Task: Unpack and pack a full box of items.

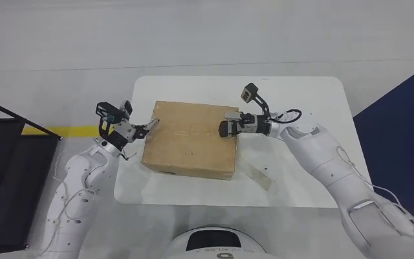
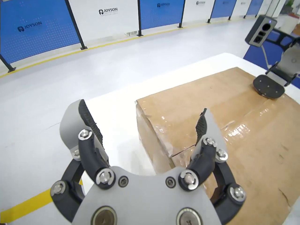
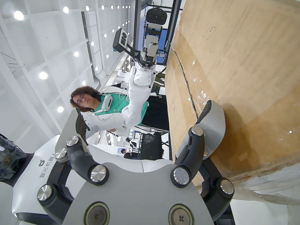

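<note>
We have barely begun: the box sits shut on the counter between our hands, the left hand open just at its end seam, the right hand open with one finger against its top, so all unpacking and repacking remains

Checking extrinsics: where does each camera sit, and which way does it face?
Top: above the arms, looking down at table and box; both arms show.
Left wrist: on the left arm, facing across the box; own open jaws show.
Right wrist: beside the box, facing the left arm; own open jaws show.
Shared: the box.
</note>
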Action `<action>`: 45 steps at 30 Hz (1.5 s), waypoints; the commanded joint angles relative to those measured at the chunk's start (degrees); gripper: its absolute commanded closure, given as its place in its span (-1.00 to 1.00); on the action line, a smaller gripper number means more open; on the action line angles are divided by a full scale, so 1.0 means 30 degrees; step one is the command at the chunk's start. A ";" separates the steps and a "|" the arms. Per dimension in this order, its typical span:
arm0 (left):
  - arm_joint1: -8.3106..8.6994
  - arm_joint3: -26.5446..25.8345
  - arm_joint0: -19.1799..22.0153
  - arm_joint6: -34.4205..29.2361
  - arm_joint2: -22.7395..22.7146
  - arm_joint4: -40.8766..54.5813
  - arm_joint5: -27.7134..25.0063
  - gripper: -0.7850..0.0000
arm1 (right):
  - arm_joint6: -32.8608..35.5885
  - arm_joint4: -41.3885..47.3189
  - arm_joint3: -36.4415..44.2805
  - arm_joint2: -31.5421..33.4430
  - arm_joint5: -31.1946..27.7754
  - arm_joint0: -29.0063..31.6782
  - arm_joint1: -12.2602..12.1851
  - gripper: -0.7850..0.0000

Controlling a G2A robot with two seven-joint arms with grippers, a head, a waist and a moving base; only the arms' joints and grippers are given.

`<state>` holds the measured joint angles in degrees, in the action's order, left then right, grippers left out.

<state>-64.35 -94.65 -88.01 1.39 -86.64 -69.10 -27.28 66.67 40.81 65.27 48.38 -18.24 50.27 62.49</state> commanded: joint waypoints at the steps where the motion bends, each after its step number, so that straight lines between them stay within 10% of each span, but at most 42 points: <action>1: -0.0042 0.0141 0.0119 0.0083 0.0446 -0.0726 0.0446 -1.00 | 0.0074 0.0078 -0.0181 0.0062 -0.0092 -0.0007 0.0045 -1.00; 24: -0.0164 0.1990 0.1396 0.0497 0.1355 -0.1572 0.1270 -1.00 | 0.0530 0.0238 -0.0369 0.2918 -0.2043 0.0877 -0.0576 -1.00; 32: -0.0164 0.1990 0.1396 0.0497 0.1355 -0.1572 0.1270 -1.00 | -0.4456 -0.5038 0.0178 0.4377 -0.4257 0.2407 -0.1065 -1.00; 45: -0.0164 0.1990 0.1396 0.0497 0.1355 -0.1572 0.1270 -1.00 | -0.4560 -0.5392 0.0418 0.4344 -0.4073 0.2652 -0.1083 -1.00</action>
<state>-64.84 -88.68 -83.82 2.88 -82.57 -73.82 -23.48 52.94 25.36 66.03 61.70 -31.03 57.87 59.22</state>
